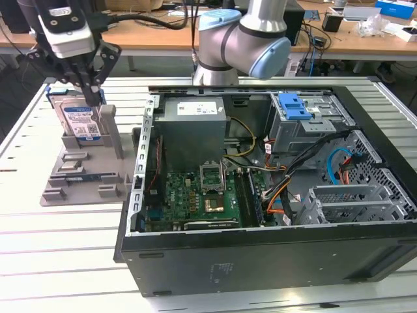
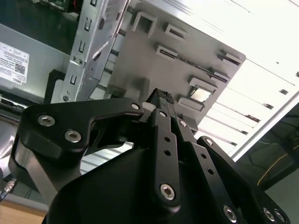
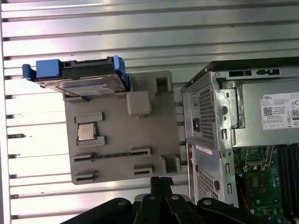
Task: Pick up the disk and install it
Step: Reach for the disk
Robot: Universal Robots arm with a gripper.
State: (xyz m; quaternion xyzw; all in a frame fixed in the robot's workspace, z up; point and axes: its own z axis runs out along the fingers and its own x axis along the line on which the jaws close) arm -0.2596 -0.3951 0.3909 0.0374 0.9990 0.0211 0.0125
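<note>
The disk stands on its thin edge in a slot at one end of the grey holder. I think it stands like that so its top sticks up and is easy to grab.

The gripper hangs above the holder, near the disk. I cannot tell if it is right over it. In both wrist views its two fingers are pressed together with nothing between them, so it holds nothing.

The open computer case lies on its side just beside the holder, so the trip there looks short. The disk is not picked up yet.
</note>
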